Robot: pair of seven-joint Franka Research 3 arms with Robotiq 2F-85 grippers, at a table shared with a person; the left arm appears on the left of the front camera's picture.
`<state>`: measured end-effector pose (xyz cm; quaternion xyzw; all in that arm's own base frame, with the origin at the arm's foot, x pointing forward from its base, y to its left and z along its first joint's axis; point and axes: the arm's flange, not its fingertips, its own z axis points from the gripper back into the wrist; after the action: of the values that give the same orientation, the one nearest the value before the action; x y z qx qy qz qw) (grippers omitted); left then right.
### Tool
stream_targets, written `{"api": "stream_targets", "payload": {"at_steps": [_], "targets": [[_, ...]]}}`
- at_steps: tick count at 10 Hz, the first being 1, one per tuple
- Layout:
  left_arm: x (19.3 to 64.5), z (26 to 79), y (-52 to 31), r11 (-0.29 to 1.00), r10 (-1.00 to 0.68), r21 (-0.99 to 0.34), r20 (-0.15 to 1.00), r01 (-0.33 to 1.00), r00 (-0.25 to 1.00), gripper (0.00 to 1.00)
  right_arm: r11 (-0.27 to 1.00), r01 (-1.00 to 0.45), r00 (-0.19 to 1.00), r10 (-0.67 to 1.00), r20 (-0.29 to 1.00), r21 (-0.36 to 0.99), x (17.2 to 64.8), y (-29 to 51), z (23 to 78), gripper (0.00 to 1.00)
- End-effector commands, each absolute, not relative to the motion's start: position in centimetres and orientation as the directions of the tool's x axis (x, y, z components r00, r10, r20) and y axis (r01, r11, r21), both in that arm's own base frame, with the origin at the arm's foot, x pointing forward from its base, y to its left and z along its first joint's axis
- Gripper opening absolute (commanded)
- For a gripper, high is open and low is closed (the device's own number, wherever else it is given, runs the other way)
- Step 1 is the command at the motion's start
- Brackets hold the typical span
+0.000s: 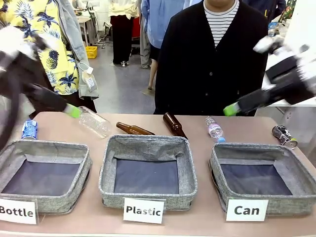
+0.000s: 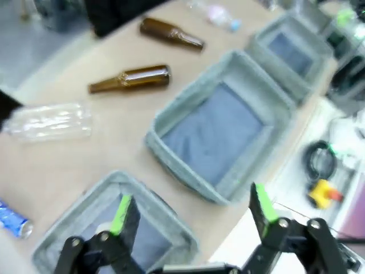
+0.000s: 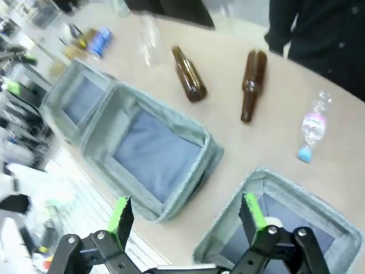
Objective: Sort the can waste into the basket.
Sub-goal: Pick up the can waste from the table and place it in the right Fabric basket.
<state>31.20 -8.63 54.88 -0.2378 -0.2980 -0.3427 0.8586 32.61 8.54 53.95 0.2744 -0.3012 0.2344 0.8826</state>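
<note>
The table point(image 1: 197, 126) holds three grey fabric bins in a row along its near edge. The basket point(image 1: 276, 203) with the "Can" card point(image 1: 246, 210) is on the right. The "Plastic" bin point(image 1: 148, 143) is in the middle and the "Bottle" bin point(image 1: 44, 145) on the left. All three have nothing inside.

A person in a dark cardigan point(image 1: 212, 64) stands at the far side.

Both arms hang above the table. The left gripper point(image 2: 191, 205) is spread wide and holds nothing, and the right gripper point(image 3: 186, 210) is the same.

Behind the bins lie a clear bottle point(image 1: 94, 121), two brown bottles point(image 1: 134, 129) point(image 1: 174, 123) and a small bottle with a blue cap point(image 1: 214, 129).

The dark can point(image 1: 284, 136) lies on the table just behind the "Can" basket's far right corner. The blue can point(image 1: 29, 129) lies at the far left, behind the "Bottle" bin.
</note>
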Motion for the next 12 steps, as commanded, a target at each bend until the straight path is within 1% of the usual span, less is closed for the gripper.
{"api": "stream_targets", "payload": {"at_steps": [1,2,3,4,5,6,7,10,11,12], "targets": [[28.6,53.3,0.5,0.564,-0.347,-0.353,0.719,0.747,0.602,1.00,0.682,-0.544,0.694,0.040,0.719,0.488,28.7,1.1,51.7,1.00],[28.4,52.8,5.0,0.597,-0.213,-0.422,0.736,0.682,0.642,1.00,0.648,-0.495,0.692,-0.109,0.714,0.579,27.9,-2.3,50.6,1.00],[28.1,51.8,9.3,0.593,-0.068,-0.512,0.737,0.621,0.672,1.00,0.640,-0.402,0.696,-0.250,0.673,0.655,27.3,-5.4,49.1,1.00],[27.8,50.0,13.4,0.603,0.072,-0.587,0.713,0.539,0.697,1.00,0.631,-0.311,0.682,-0.372,0.629,0.711,26.5,-8.4,47.4,1.00],[26.9,48.3,16.7,0.585,0.165,-0.629,0.711,0.512,0.684,1.00,0.617,-0.238,0.658,-0.466,0.591,0.751,25.8,-10.7,46.3,1.00],[25.8,46.2,19.2,0.561,0.273,-0.682,0.688,0.469,0.673,1.00,0.597,-0.195,0.632,-0.530,0.565,0.778,25.4,-12.5,45.3,1.00],[24.5,44.3,21.5,0.544,0.380,-0.729,0.655,0.415,0.653,1.00,0.587,-0.143,0.630,-0.567,0.531,0.797,25.3,-13.6,44.3,1.00],[22.3,40.5,24.8,0.511,0.562,-0.812,0.565,0.284,0.604,1.00,0.580,0.022,0.622,-0.645,0.443,0.814,26.7,-15.3,41.7,1.00],[22.2,39.9,24.5,0.506,0.591,-0.825,0.544,0.252,0.596,1.00,0.601,0.009,0.644,-0.615,0.455,0.799,27.4,-14.8,41.4,1.00],[22.4,41.8,27.4,0.519,0.532,-0.805,0.567,0.287,0.629,1.00,0.559,-0.001,0.640,-0.637,0.430,0.829,30.1,-21.5,46.2,1.00]]}}
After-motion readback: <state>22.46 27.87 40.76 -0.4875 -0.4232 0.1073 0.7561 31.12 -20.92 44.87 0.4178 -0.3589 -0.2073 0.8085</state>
